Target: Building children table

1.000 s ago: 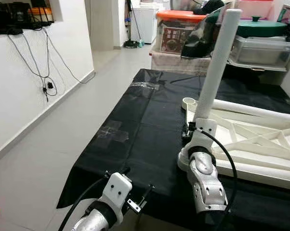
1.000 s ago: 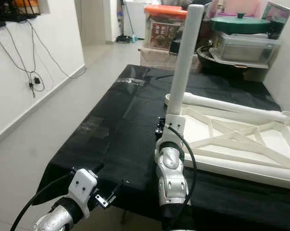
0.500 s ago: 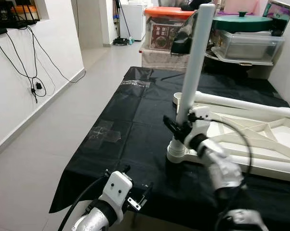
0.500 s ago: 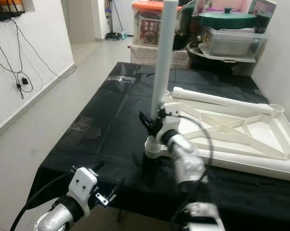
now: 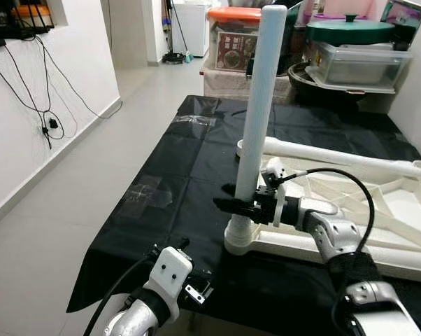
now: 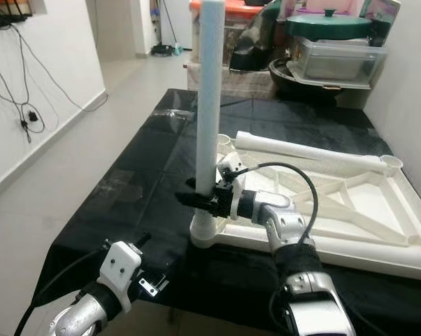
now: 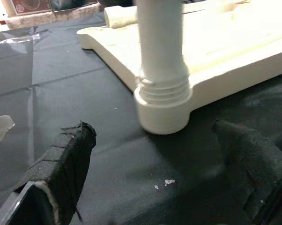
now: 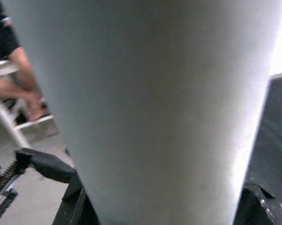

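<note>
White plastic table leg (image 5: 261, 105) stands upright, screwed into the corner socket (image 7: 163, 110) of the upside-down white tabletop frame (image 5: 378, 210), which lies on the black sheet (image 5: 175, 182). You see the right gripper (image 5: 240, 204) reaching in from the frame side, its fingers clamped around the leg low down, just above the socket. Your left gripper (image 7: 155, 154) hangs low at the sheet's near edge, jaws spread wide, facing the socket, touching nothing. Another leg (image 6: 305, 150) lies along the frame's far side.
</note>
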